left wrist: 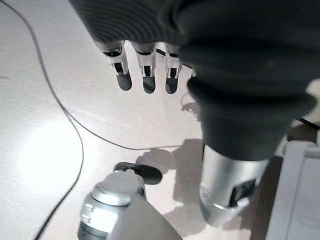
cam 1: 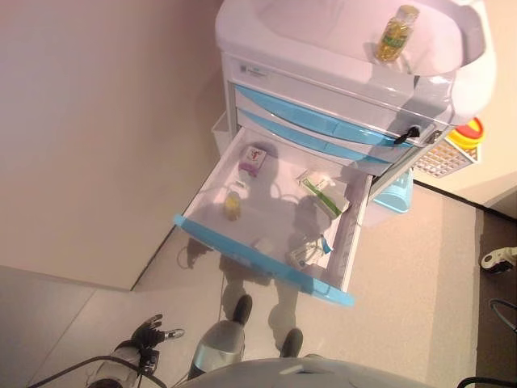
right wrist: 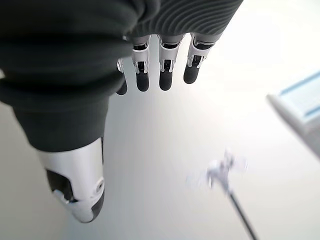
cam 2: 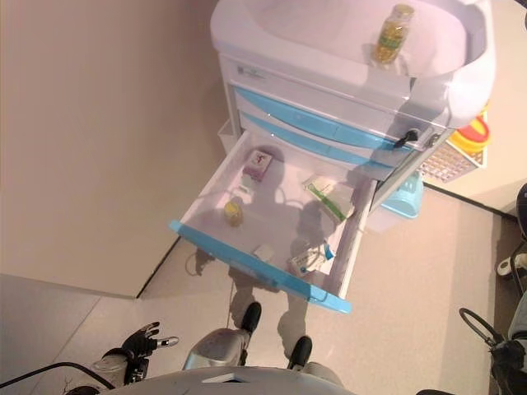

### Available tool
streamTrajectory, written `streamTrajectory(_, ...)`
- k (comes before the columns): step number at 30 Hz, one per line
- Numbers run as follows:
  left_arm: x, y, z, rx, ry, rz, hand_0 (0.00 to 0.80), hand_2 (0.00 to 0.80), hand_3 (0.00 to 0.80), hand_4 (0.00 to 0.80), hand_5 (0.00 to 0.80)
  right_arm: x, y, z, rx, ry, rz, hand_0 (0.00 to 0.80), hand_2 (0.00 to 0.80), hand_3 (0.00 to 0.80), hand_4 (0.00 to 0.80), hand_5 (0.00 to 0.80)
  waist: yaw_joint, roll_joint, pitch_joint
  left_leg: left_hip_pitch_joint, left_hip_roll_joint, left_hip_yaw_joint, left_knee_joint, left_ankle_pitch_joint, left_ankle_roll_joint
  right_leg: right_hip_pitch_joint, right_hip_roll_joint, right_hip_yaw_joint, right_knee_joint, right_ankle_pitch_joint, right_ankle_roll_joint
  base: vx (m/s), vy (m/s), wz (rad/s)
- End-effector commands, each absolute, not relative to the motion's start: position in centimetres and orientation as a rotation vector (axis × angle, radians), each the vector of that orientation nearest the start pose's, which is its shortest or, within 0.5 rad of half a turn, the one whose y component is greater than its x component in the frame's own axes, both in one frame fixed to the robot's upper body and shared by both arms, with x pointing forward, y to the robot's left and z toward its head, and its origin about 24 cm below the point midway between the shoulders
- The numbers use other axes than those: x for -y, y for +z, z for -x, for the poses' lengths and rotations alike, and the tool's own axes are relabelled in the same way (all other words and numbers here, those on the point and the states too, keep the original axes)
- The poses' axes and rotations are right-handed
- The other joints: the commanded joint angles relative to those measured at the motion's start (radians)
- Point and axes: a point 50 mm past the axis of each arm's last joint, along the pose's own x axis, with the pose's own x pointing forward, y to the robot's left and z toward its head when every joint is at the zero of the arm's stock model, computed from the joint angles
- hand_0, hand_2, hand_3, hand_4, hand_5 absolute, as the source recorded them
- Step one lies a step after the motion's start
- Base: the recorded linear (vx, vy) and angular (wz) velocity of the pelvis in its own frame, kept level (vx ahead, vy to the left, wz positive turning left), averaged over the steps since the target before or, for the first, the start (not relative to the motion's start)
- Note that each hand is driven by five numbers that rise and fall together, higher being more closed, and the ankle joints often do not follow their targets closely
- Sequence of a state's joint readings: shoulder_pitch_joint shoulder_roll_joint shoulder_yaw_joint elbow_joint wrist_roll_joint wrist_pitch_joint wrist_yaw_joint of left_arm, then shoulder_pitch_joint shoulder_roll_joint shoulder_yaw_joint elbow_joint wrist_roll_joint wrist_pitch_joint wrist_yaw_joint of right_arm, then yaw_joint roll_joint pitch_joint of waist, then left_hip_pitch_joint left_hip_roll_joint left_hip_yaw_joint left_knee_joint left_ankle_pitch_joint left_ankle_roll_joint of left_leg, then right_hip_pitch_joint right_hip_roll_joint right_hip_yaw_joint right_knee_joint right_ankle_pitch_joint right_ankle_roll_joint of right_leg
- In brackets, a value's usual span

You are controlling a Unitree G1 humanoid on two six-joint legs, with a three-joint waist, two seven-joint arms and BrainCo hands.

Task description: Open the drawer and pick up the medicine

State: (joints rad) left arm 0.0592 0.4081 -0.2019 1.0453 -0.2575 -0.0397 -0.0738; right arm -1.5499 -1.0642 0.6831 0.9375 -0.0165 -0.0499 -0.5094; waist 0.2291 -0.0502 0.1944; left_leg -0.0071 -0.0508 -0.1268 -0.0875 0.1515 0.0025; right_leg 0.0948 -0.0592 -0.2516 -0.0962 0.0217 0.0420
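The white cart's (cam 1: 339, 73) lowest drawer (cam 1: 260, 260), with a blue front, stands pulled out. Inside lie a purple box (cam 1: 254, 160), a small yellow bottle (cam 1: 233, 204), a green-and-white box (cam 1: 321, 192) and a packet (cam 1: 305, 252) near the front right corner. My left hand (cam 1: 149, 333) hangs low at the lower left, well short of the drawer, open and empty; its straight fingers (left wrist: 148, 75) show over the floor in the left wrist view. My right hand (right wrist: 161, 65) shows only in the right wrist view, fingers straight, empty, pointing upward.
A yellow-filled bottle (cam 1: 396, 34) stands on the cart's top. Two shut blue-fronted drawers (cam 1: 323, 125) sit above the open one. A white basket (cam 1: 443, 158) with a yellow container (cam 1: 467, 133) hangs on the cart's right side, a blue bin (cam 1: 393, 196) below. A wall (cam 1: 97, 137) runs on the left.
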Motion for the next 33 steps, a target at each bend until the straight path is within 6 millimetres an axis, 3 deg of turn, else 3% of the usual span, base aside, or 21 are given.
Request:
streamTrajectory(1,-28.3,-14.4,-8.1,-1.196,0.052,-0.295,0.0,0.0,0.0,0.0,0.0,32.7,43.4,-30.7,0.796,-1.013,0.954,0.0,0.0,0.0,0.0,0.0,-0.004,-0.033,-0.072,0.046,-0.04,0.002,0.0,-0.172,0.005,-0.01,-0.003,-0.006,0.024,-0.008,0.056,-0.077,-0.022,-0.03)
streamTrajectory(4,-27.9,-14.6,-7.9,-1.227,0.022,-0.31,0.0,0.0,0.0,0.0,0.0,34.2,42.1,-30.3,0.777,-1.072,0.833,0.0,0.0,0.0,0.0,0.0,-0.025,-0.028,-0.084,0.053,-0.035,0.022,0.0,-0.18,0.002,-0.009,-0.002,0.008,0.019,-0.007,0.057,-0.065,-0.01,-0.14)
streamTrajectory(8,-27.2,-15.0,-7.8,-1.261,-0.017,-0.317,0.0,0.0,0.0,0.0,0.0,36.4,37.4,-30.8,0.681,-1.069,0.645,0.0,0.0,0.0,0.0,0.0,-0.064,-0.017,-0.092,0.065,-0.024,0.06,0.0,-0.189,-0.002,-0.01,0.001,0.034,0.013,-0.002,0.06,-0.063,0.005,-0.19)
streamTrajectory(12,-26.3,-15.4,-7.9,-1.284,-0.05,-0.296,0.0,0.0,0.0,0.0,0.0,36.7,29.6,-31.9,0.536,-0.979,0.61,0.0,0.0,0.0,0.0,0.0,-0.114,-0.002,-0.094,0.075,-0.01,0.107,0.0,-0.201,-0.002,-0.018,0.001,0.062,0.014,0.001,0.061,-0.046,0.003,-0.31)
streamTrajectory(16,-25.5,-15.6,-8.2,-1.291,-0.058,-0.25,0.0,0.0,0.0,0.0,0.0,35.0,19.2,-31.5,0.335,-0.814,0.645,0.0,0.0,0.0,0.0,0.0,-0.175,0.008,-0.085,0.085,0.005,0.16,0.0,-0.213,0.004,-0.033,0.004,0.102,0.018,0.002,0.058,-0.03,0.005,-0.45)
streamTrajectory(17,-25.4,-15.6,-8.3,-1.29,-0.056,-0.248,0.0,0.0,0.0,0.0,0.0,34.9,18.6,-31.4,0.318,-0.801,0.651,0.0,0.0,0.0,0.0,0.0,-0.179,0.009,-0.084,0.086,0.006,0.163,0.0,-0.214,0.005,-0.033,0.004,0.105,0.018,0.002,0.058,-0.015,-0.015,-0.56)
streamTrajectory(18,-24.9,-15.7,-8.6,-1.282,-0.055,-0.232,0.0,0.0,0.0,0.0,0.0,33.0,13.3,-30.4,0.197,-0.695,0.705,0.0,0.0,0.0,0.0,0.0,-0.217,0.015,-0.072,0.094,0.01,0.184,0.0,-0.22,0.01,-0.038,0.008,0.132,0.021,0.003,0.054,-0.012,-0.017,-0.58)
streamTrajectory(24,-24.6,-15.6,-9.3,-1.236,-0.042,-0.225,0.0,0.0,0.0,0.0,0.0,30.1,2.0,-25.7,-0.181,-0.391,0.739,0.0,0.0,0.0,0.0,0.0,-0.278,0.023,-0.045,0.101,0.016,0.235,0.0,-0.228,0.018,-0.059,0.006,0.169,0.025,0.011,0.056,-0.009,-0.003,-0.39)
streamTrajectory(30,-24.3,-15.1,-11.1,-1.158,-0.062,-0.238,0.0,0.0,0.0,0.0,0.0,27.5,-5.7,-21.1,-0.482,-0.255,0.704,0.0,0.0,0.0,0.0,0.0,-0.297,0.029,-0.005,0.085,0.014,0.244,0.0,-0.222,0.026,-0.088,0.004,0.184,0.036,0.018,0.061,-0.005,-0.006,-0.33)
streamTrajectory(33,-23.9,-14.6,-12.9,-1.096,-0.084,-0.246,0.0,0.0,0.0,0.0,0.0,27.1,-7.7,-19.8,-0.566,-0.241,0.686,0.0,0.0,0.0,0.0,0.0,-0.296,0.031,0.031,0.056,0.012,0.24,0.005,-0.214,0.031,-0.121,0.005,0.189,0.052,0.019,0.058,-0.108,-0.019,-0.04)
